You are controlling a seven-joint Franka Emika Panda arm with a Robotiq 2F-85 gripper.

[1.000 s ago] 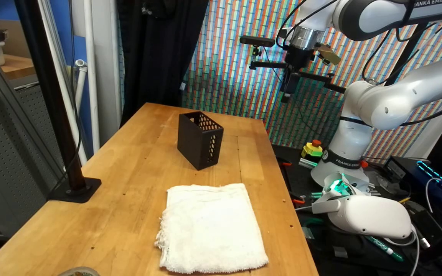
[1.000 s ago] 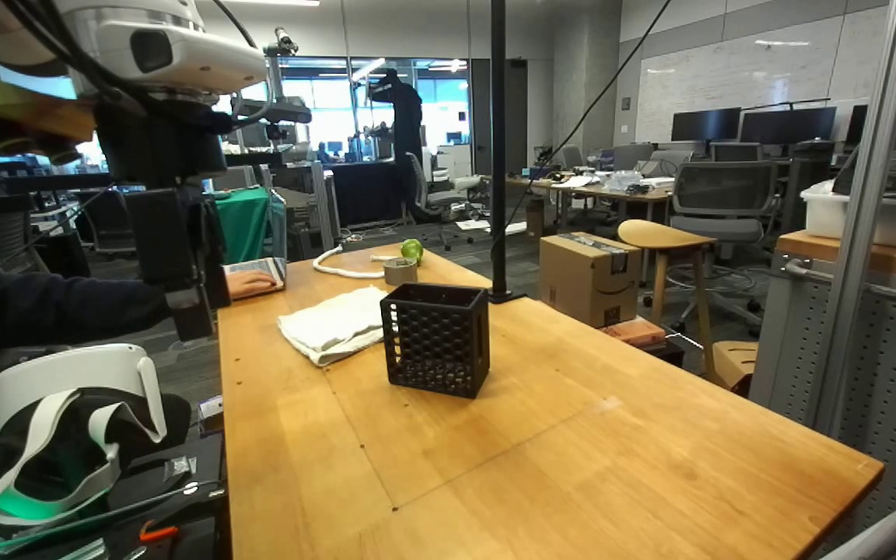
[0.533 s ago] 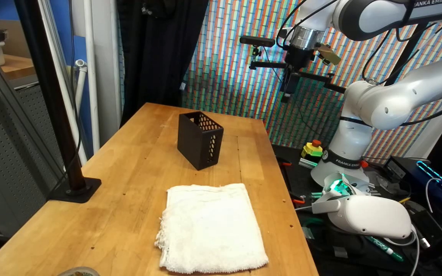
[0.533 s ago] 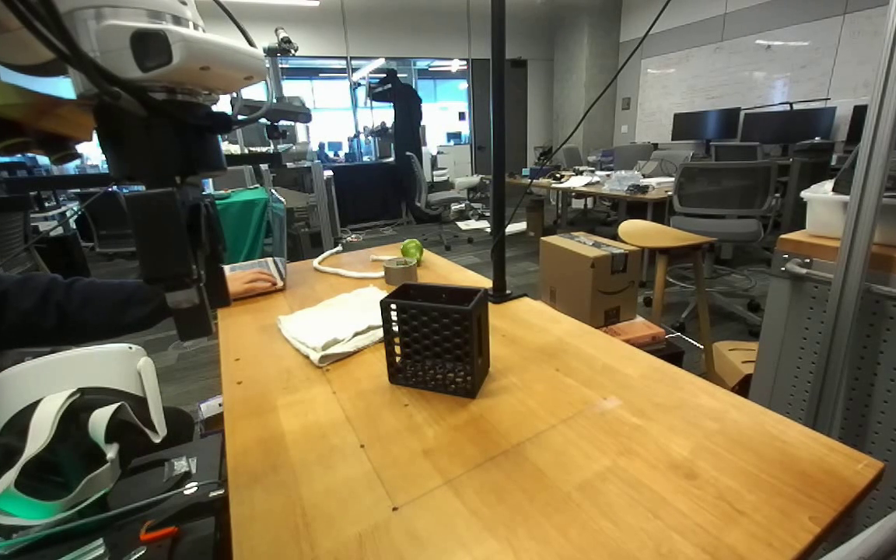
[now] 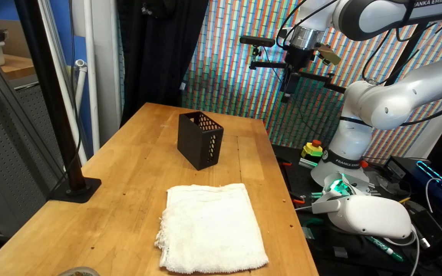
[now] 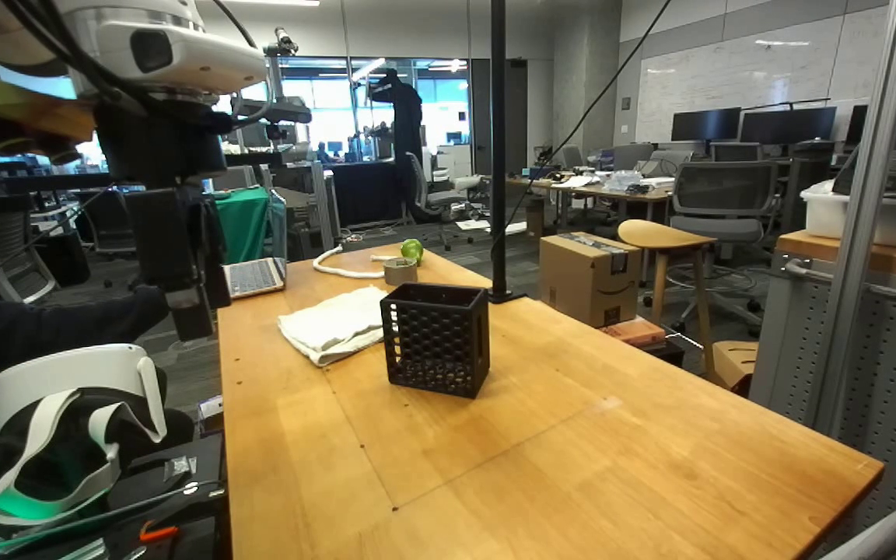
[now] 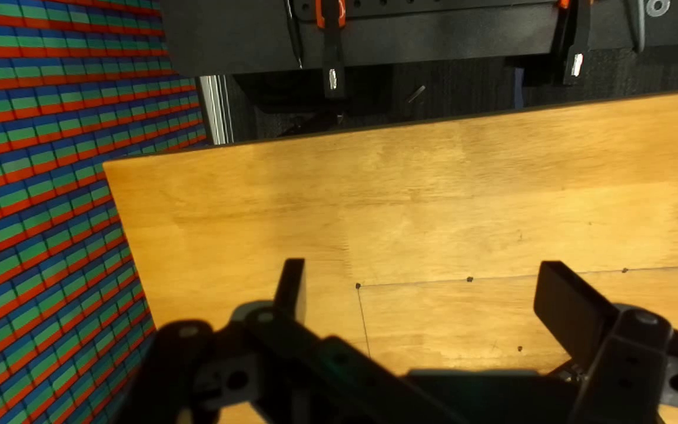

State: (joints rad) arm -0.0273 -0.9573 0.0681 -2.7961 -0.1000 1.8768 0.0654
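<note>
My gripper (image 7: 424, 288) is open and empty in the wrist view, its two dark fingers wide apart above the wooden table (image 7: 227, 218). In both exterior views the gripper (image 5: 286, 96) (image 6: 193, 311) hangs pointing down, high and near the table's long edge on the robot's side. A black open-topped crate with perforated sides (image 5: 199, 145) (image 6: 436, 342) stands upright on the table, apart from the gripper. A folded white towel (image 5: 213, 230) (image 6: 331, 325) lies flat beyond the crate. A small dark piece shows beside the right finger in the wrist view, perhaps the crate.
A black pole (image 5: 48, 96) (image 6: 498, 155) rises at the table's far edge. A tape roll (image 6: 400, 271), white rope (image 6: 343, 271), green round object (image 6: 411, 250) and laptop (image 6: 257, 278) are at the table's far end. A white headset (image 5: 374, 216) (image 6: 75, 435) lies beside the robot base.
The person's hand has come off the laptop, and the dark-sleeved arm has drawn back to the left in an exterior view. The robot, crate and towel have not moved.
</note>
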